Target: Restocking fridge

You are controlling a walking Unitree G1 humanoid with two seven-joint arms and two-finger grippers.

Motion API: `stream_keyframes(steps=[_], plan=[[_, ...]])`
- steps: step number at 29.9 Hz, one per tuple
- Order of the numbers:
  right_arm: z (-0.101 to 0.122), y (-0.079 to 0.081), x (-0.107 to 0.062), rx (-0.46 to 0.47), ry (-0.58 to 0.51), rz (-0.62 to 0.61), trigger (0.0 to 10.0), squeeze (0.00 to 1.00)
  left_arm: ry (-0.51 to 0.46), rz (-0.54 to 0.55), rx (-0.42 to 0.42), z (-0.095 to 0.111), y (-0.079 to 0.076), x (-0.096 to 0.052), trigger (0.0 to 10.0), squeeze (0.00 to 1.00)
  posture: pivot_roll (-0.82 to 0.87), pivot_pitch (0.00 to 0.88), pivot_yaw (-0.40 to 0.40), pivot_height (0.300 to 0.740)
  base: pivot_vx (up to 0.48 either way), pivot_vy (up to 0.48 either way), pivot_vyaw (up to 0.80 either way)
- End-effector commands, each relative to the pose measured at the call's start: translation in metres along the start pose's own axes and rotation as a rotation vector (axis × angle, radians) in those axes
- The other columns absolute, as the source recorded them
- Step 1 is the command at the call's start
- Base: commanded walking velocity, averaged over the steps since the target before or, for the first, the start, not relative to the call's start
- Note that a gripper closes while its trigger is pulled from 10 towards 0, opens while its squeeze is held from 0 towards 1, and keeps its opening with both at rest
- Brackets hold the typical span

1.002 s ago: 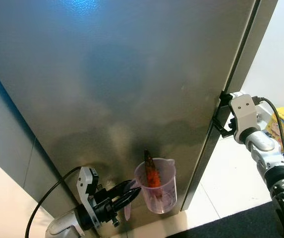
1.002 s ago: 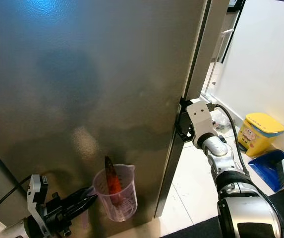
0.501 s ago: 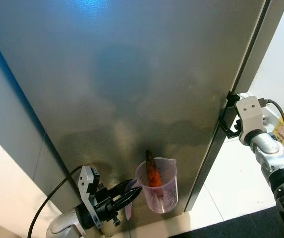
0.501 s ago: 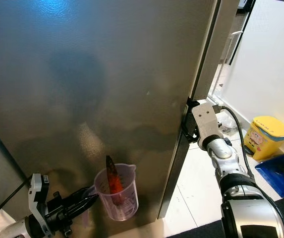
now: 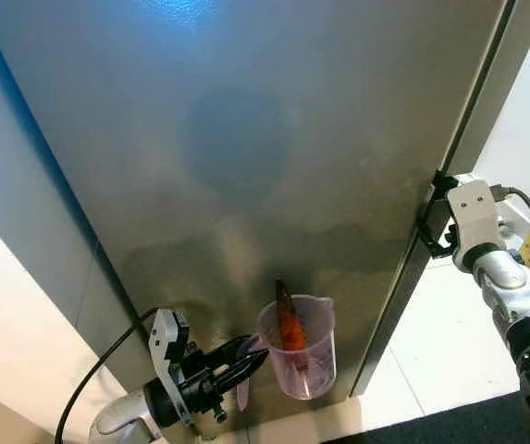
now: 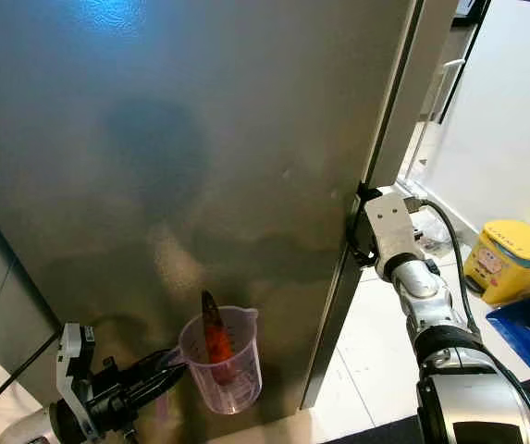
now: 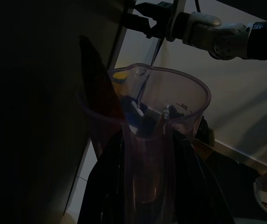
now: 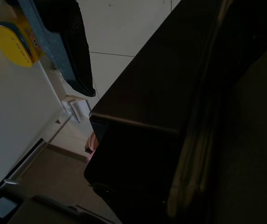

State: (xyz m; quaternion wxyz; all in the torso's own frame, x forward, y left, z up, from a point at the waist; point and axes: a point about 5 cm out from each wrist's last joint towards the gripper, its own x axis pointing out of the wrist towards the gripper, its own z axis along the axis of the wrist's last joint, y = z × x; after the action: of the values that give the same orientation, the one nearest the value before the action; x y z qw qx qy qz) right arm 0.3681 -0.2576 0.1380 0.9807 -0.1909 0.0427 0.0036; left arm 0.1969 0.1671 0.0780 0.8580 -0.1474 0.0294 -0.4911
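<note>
Fridge door [image 5: 274, 139] edge in right hand [image 5: 434, 222]

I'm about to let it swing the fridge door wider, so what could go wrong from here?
1. The right tool is hooked on the fridge door edge with thin black fingers; it may slip off mid-pull.
2. The left tool holds the clear measuring cup by its handle, close to the door; a swing could knock it.
3. The carrot stands loose and leaning in the cup, so a jolt might tip it out.
</note>
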Motion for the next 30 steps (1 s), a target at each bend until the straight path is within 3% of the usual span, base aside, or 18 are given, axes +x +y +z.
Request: stream_keyframes(steps=[1, 15, 26, 28, 30], plan=[[-0.016, -0.038, -0.012, 0.016, 0.081, -0.18, 10.0, 0.0, 0.006, -0.015, 0.029, 0.005, 0.002, 0.0, 10.0, 0.0, 0.03, 0.0, -0.011, 0.74, 0.0, 0.0, 0.0], [-0.023, -0.044, -0.018, 0.02, 0.102, -0.205, 10.0, 0.0, 0.01, -0.027, 0.03, 0.005, 0.002, 0.002, 10.0, 0.0, 0.02, 0.0, -0.007, 0.74, 0.0, 0.0, 0.0], [-0.092, -0.047, -0.059, 0.004, 0.38, -0.305, 10.0, 0.0, 0.002, -0.043, 0.033, 0.003, 0.002, 0.009, 10.0, 0.0, 0.02, 0.0, -0.016, 0.74, 0.0, 0.0, 0.0], [-0.123, -0.034, -0.081, 0.025, 0.483, -0.279, 10.0, 0.0, -0.001, -0.064, 0.03, 0.003, 0.001, 0.012, 10.0, 0.0, 0.01, 0.0, -0.02, 0.74, 0.0, 0.0, 0.0], [-0.134, -0.026, -0.09, 0.036, 0.521, -0.259, 10.0, 0.0, 0.001, -0.071, 0.03, 0.002, 0.001, 0.013, 10.0, 0.0, 0.01, 0.0, -0.019, 0.74, 0.0, 0.0, 0.0]])
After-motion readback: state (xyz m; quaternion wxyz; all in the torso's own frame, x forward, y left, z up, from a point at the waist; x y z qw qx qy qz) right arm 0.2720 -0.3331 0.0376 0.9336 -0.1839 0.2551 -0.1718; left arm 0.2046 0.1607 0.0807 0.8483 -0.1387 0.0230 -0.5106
